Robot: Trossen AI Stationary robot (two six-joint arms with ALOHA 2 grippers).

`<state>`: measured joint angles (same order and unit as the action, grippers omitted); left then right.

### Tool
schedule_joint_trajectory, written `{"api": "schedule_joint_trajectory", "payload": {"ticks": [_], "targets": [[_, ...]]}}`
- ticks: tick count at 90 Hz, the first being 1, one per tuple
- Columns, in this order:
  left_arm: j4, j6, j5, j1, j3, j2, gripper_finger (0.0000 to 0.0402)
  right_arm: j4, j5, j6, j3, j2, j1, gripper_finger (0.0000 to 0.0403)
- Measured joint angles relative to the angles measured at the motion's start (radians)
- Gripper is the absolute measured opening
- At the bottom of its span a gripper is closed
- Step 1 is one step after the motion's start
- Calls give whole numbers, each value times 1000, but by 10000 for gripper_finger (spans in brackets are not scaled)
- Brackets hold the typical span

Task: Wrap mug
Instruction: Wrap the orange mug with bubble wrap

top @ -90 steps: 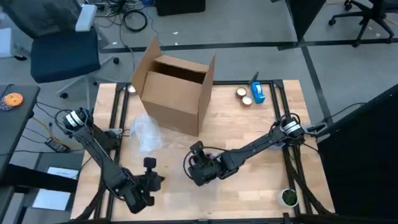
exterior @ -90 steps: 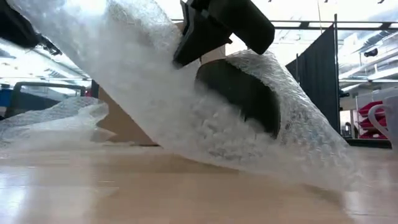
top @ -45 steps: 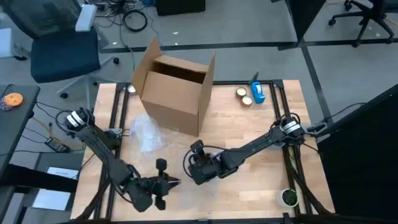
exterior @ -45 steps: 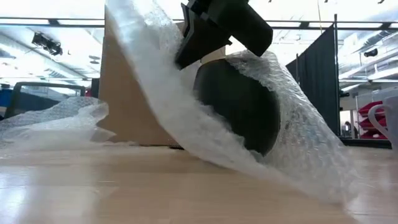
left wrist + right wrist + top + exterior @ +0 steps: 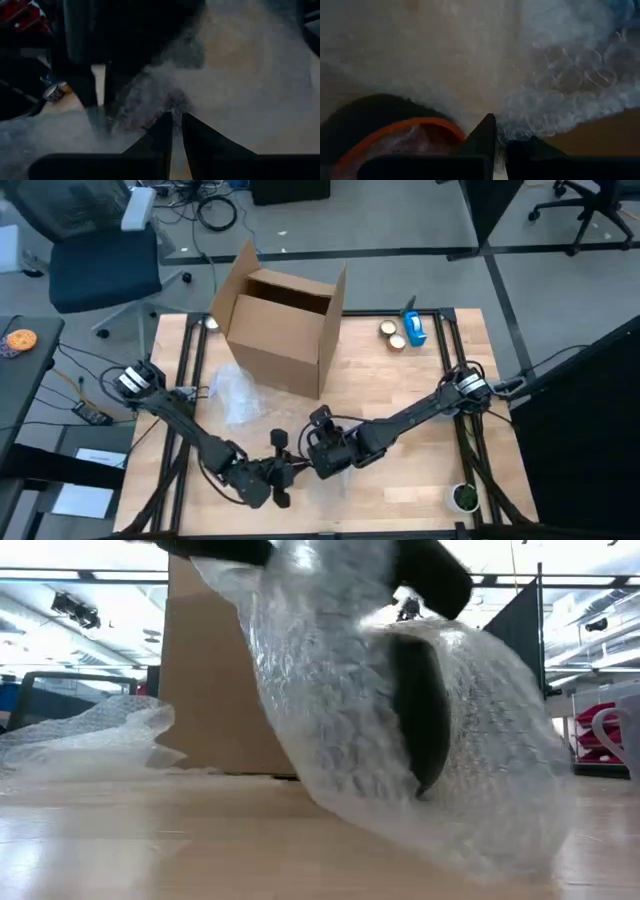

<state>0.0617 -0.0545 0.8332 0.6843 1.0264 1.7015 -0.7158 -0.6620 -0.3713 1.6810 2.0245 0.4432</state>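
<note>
Mug (image 5: 418,705), in front of the cardboard box (image 5: 283,328), pinned by the right gripper (image 5: 325,448); left gripper (image 5: 281,469), jaws pinching bubble wrap (image 5: 330,710), draws it over the mug to enclose it.

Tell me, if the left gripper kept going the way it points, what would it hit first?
Probably the bubble wrap round the mug: the left gripper points right at it, beside the right gripper.
</note>
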Motion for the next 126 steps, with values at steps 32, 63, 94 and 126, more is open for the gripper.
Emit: {"api": "schedule_joint_trajectory", "payload": {"ticks": [32,63,94,126], "targets": [[49,124,13,-19,28,-16,28,-16,62,11,0,-6,10,0],[-14,132,17,-17,50,-58,28,-60,55,3,0,-30,35,0],[3,96,-1,-5,50,-58,28,-62,97,11,0,-57,32,0],[61,74,-27,-20,50,-11,28,-30,229,86,0,-124,15,3]]}}
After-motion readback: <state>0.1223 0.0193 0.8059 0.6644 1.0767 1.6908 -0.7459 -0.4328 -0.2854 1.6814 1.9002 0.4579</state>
